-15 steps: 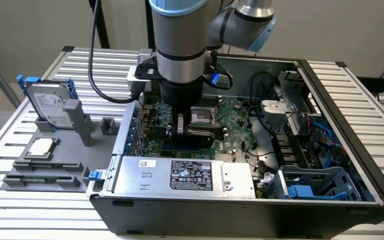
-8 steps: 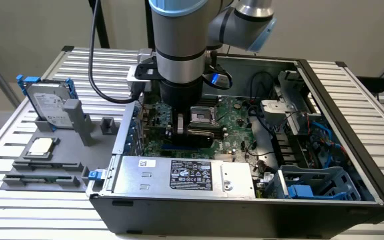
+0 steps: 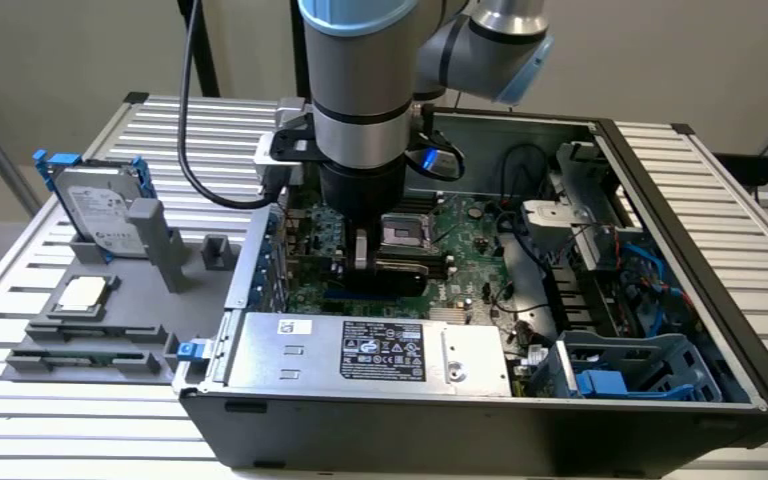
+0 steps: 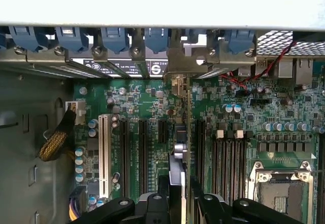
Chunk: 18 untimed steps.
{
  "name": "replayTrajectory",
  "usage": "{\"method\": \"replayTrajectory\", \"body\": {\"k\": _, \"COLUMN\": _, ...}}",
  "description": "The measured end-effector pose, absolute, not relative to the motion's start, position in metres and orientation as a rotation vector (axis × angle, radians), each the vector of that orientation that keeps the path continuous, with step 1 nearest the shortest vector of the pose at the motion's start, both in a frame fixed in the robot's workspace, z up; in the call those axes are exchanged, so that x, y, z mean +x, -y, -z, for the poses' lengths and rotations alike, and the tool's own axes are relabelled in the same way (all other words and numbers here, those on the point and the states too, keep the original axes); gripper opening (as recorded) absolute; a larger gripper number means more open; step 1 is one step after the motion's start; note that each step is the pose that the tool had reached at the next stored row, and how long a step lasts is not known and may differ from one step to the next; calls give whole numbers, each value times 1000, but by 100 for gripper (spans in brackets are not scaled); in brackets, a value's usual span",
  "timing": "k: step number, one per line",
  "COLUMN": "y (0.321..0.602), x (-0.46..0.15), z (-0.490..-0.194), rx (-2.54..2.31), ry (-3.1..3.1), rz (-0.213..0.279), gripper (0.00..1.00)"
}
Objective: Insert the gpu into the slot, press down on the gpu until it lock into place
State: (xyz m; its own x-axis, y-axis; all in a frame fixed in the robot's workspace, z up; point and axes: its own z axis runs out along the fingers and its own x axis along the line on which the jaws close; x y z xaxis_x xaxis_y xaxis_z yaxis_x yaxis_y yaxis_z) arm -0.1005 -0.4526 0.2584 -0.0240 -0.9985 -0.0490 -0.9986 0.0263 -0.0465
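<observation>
Arm reaches straight down into the open computer case point(image 3: 491, 430). The gripper point(image 3: 387, 262) sits low over the motherboard point(image 4: 147, 107). Wrist view: gripper fingers point(image 4: 157, 206) are clamped on the gpu point(image 4: 179, 150), one on each face, with the card upright on edge. The gpu runs parallel to the black expansion slots point(image 4: 125, 158), its bracket end at the case's rear wall under the blue clips point(image 4: 114, 38). Whether its lower edge is fully seated: cannot tell. White slot point(image 4: 105, 153) and CPU socket point(image 4: 279, 188) lie on either side, apart from it. Silver power supply point(image 3: 371, 350) sits inside the case. Hard drive point(image 3: 97, 215) stands on a grey fixture point(image 3: 91, 350) outside it, at the exterior view's left.
</observation>
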Motion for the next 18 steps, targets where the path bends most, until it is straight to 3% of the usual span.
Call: {"method": "replayTrajectory", "body": {"k": 18, "y": 452, "x": -98, "z": -262, "rx": -2158, "ry": -2214, "rz": -29, "gripper": 26}}
